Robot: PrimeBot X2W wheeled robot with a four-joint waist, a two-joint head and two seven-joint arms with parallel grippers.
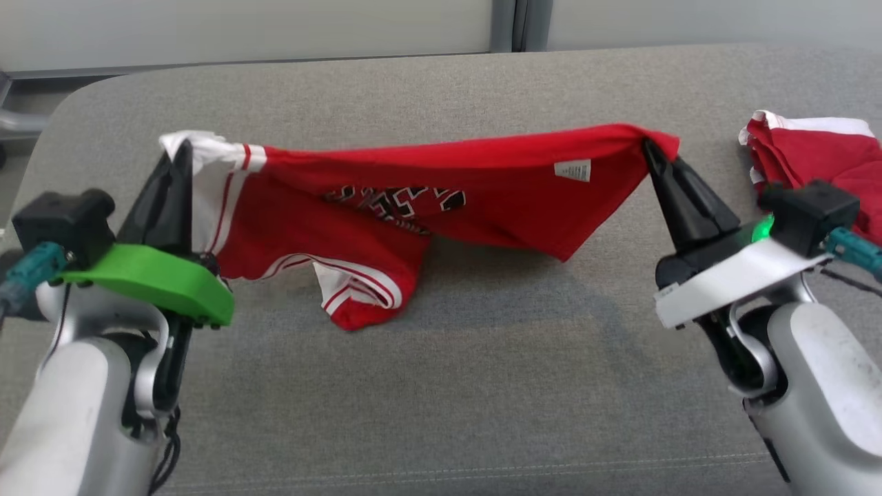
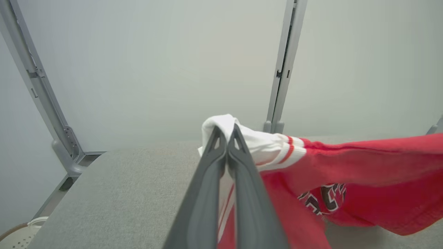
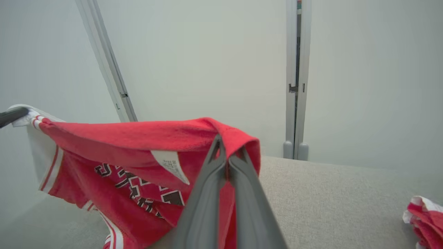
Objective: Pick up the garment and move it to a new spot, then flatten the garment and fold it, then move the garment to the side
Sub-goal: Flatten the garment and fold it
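The left hand (image 1: pixel 183 150) and right hand (image 1: pixel 647 146) clench opposite ends of the red garment (image 1: pixel 441 189), stretching it over the bench (image 1: pixel 441 372), apparently for flattening.

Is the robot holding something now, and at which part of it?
Yes, the red garment. The left gripper pinches its white-trimmed end, and the right gripper pinches the opposite red corner. It hangs between them.

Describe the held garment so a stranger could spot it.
Look at the grey table. Above its middle a red garment hangs stretched between the left gripper and right gripper. Unlike the red pile at the right, it is lifted and shows a white label.
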